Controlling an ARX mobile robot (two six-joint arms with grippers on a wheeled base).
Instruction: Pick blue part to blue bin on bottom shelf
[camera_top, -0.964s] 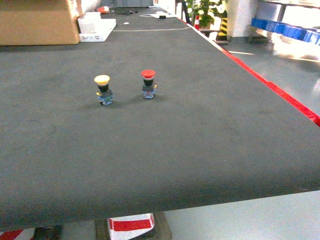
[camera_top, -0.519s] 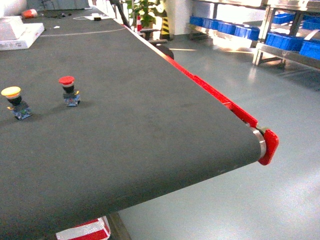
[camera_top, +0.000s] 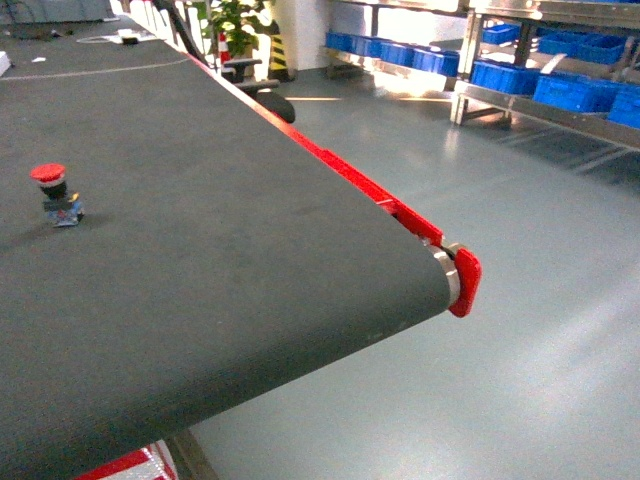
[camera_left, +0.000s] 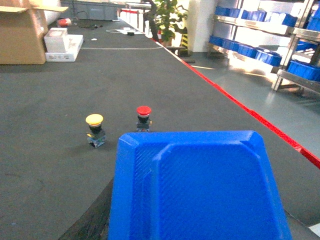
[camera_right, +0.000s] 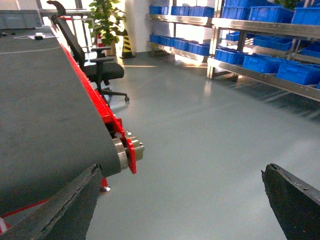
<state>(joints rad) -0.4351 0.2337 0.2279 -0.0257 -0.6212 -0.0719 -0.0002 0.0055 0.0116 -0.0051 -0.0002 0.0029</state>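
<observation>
A big blue plastic tray (camera_left: 200, 190), shaped like a shallow bin, fills the lower left wrist view and hangs above the dark belt. One dark finger (camera_left: 92, 220) of my left gripper shows against its left edge; the other finger shows in part at the tray's lower right edge. I cannot tell if this tray is the blue part. My right gripper (camera_right: 180, 172) is open and empty, over the grey floor past the belt's end. Blue bins (camera_top: 505, 74) line the bottom shelf (camera_top: 545, 108) of the steel rack at the far right; another blue bin (camera_right: 260, 62) shows in the right wrist view. No gripper shows in the head view.
A red-capped push button (camera_top: 58, 193) stands on the dark belt (camera_top: 200, 260); a yellow-capped one (camera_left: 95, 129) stands beside the red one (camera_left: 143, 118). The belt ends at a roller with a red guard (camera_top: 463, 282). An office chair (camera_right: 97, 60), a plant (camera_right: 105, 20) and a cardboard box (camera_left: 20, 32) stand further off.
The head view has swung right. The yellow button has left it, the red one has slid to the left edge, and the belt's end and the rack with bins have come nearer.
</observation>
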